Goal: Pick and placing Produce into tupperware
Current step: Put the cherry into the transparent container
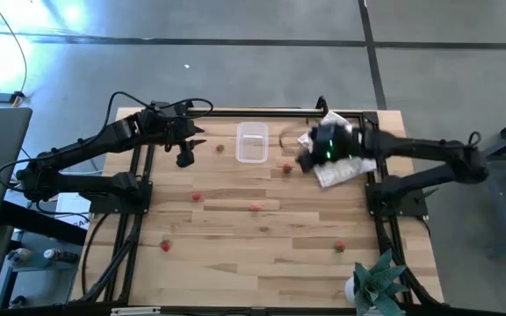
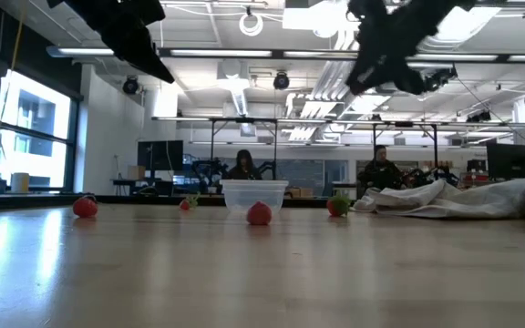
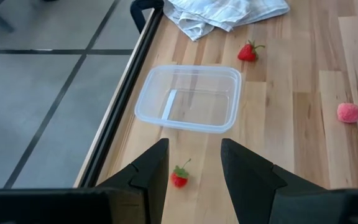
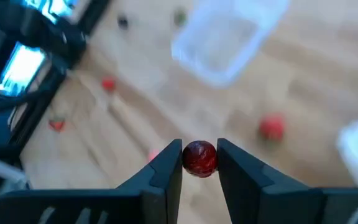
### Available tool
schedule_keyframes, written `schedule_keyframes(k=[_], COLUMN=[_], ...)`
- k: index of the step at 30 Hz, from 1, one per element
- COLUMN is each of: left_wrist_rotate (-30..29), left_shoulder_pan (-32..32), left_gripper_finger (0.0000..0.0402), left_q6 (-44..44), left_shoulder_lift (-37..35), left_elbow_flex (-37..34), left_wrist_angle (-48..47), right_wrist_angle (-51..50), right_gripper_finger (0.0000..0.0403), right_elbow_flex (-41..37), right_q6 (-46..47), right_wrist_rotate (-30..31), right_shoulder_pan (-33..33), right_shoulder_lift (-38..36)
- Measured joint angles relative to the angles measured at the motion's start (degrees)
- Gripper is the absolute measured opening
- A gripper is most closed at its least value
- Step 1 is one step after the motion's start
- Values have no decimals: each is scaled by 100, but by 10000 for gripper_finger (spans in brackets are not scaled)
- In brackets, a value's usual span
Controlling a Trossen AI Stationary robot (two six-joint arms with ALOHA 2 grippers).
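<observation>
The clear tupperware (image 1: pixel 252 142) stands near the table's far edge, between the two arms; it also shows in the left wrist view (image 3: pixel 191 98) and the low view (image 2: pixel 254 194). Small red produce pieces lie scattered on the wood (image 1: pixel 197 197) (image 1: pixel 255 208) (image 1: pixel 339 247). My left gripper (image 3: pixel 194 152) is open and hovers left of the tub, above a small strawberry (image 3: pixel 179 177) without touching it. My right gripper (image 4: pixel 199 152) hangs right of the tub (image 1: pixel 310 158), shut on a dark red round piece (image 4: pixel 199 157). My right gripper pinches the dark red round piece (image 4: pixel 199 158) between its two fingertips (image 4: pixel 169 163), one on each side of it. The piece is lifted clear, well above the table.
A crumpled white cloth (image 1: pixel 341 167) lies under the right arm by the far right corner. A potted plant (image 1: pixel 376 281) stands at the near right corner. More pieces lie near the tub (image 1: pixel 286 168) (image 1: pixel 220 147). Two people sit in the room beyond the table (image 2: pixel 244 166).
</observation>
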Motion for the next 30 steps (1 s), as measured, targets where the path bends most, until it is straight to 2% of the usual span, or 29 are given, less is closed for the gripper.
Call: schedule_keyframes(k=[8,12,16,20,24,30], left_wrist_rotate=[0,0,-2,-2,-2,-2], left_shoulder_pan=[0,0,0,0,0,0], left_gripper_finger=[136,136,136,136,136,136], left_q6=[-2,-2,38,46,46,46], left_shoulder_lift=[0,0,0,0,0,0], left_elbow_flex=[0,0,0,0,0,0], left_wrist_angle=[-2,-1,1,0,0,0], right_wrist_angle=[-347,-701,-987,-1072,-976,-934], right_gripper_finger=[87,87,87,87,87,87], right_elbow_flex=[2372,3471,4217,4577,4583,4535], right_q6=[-2424,-3208,-3729,-4034,-4071,-4545], right_wrist_rotate=[-766,-1127,-1449,-1531,-1914,-1677], right_shoulder_pan=[-1162,-1471,-1588,-1589,-1514,-1356], right_shoulder_lift=[1615,2540,3320,3951,4492,5261])
